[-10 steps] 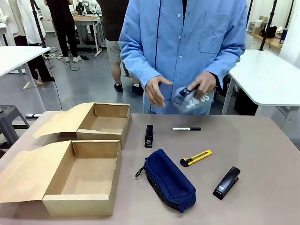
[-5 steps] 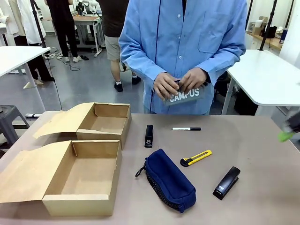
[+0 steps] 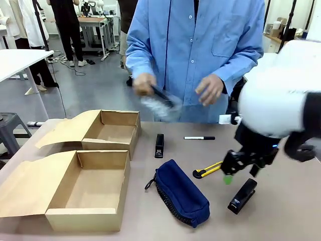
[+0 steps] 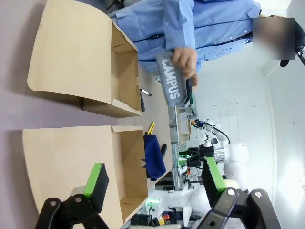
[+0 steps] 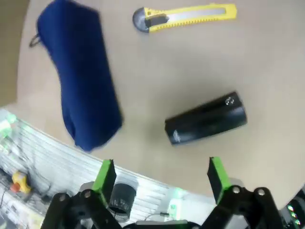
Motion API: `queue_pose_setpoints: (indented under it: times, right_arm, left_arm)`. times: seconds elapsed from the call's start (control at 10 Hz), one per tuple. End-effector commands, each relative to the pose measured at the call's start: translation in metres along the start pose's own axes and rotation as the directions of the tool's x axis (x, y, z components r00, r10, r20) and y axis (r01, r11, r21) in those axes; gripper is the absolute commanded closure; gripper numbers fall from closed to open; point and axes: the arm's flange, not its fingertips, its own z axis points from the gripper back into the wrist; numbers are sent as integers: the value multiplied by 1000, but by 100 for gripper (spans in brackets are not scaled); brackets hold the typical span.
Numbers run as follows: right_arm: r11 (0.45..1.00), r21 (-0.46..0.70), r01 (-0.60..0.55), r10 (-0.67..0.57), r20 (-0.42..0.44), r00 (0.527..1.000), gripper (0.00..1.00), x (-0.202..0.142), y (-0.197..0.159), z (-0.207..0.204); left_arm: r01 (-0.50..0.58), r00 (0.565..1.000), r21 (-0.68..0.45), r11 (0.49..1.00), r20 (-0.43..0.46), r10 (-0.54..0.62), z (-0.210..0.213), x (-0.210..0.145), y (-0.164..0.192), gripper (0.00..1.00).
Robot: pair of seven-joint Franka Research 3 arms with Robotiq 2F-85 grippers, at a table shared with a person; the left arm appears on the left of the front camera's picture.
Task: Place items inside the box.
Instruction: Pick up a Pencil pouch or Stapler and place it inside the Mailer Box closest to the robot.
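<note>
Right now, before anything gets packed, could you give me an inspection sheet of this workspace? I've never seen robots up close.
Surface: brown table.
Job's things: near box and far box, open and empty; navy pouch, utility knife, marker, far stapler and near stapler lie outside them.
Clutter: nothing seen.
Grippers: right gripper open over the near stapler, not touching; left gripper open, holding nothing.
Cables: black cable on the floor behind.
Surroundings: person across the table, hand holding a grey CAMPUS pouch; white table beyond.
</note>
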Motion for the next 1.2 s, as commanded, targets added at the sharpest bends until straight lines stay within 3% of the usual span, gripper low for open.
queue_pose_setpoints:
  times: [0.0,0.1,0.2,0.3,0.4,0.5,0.6,0.7,0.9,1.1]
  right_arm:
    - [980,9,200,-200,133,971,0,-36,-48,-34]
    - [962,52,267,-271,247,930,0,-30,-76,-9]
    - [997,-12,80,-79,54,995,0,10,-7,-3]
    - [997,-12,80,-79,54,995,0,10,-7,-3]
    - [983,8,185,-185,135,974,0,22,-40,9]
    - [911,-107,397,-390,85,917,0,15,-45,7]
    - [843,-149,516,-513,62,856,0,11,-43,2]
    - [824,-149,547,-550,19,835,0,9,-42,-4]
    - [847,-124,517,-527,-61,848,0,12,-44,-21]
    - [857,-100,505,-510,-34,859,0,12,-46,-26]
  left_arm:
    - [22,1000,-22,1000,9,-22,0,0,-1,0]
    - [22,1000,-22,1000,9,-22,0,0,-1,0]
    - [22,1000,-22,1000,9,-22,0,0,-1,0]
    - [22,1000,-22,1000,9,-22,0,0,-1,0]
    - [22,1000,-22,1000,9,-22,0,0,-1,0]
    - [22,1000,-22,1000,9,-22,0,0,-1,0]
    - [22,1000,-22,1000,9,-22,0,0,-1,0]
    - [22,1000,-22,1000,9,-22,0,0,-1,0]
    - [22,1000,-22,1000,9,-22,0,0,-1,0]
    - [22,1000,-22,1000,9,-22,0,0,-1,0]
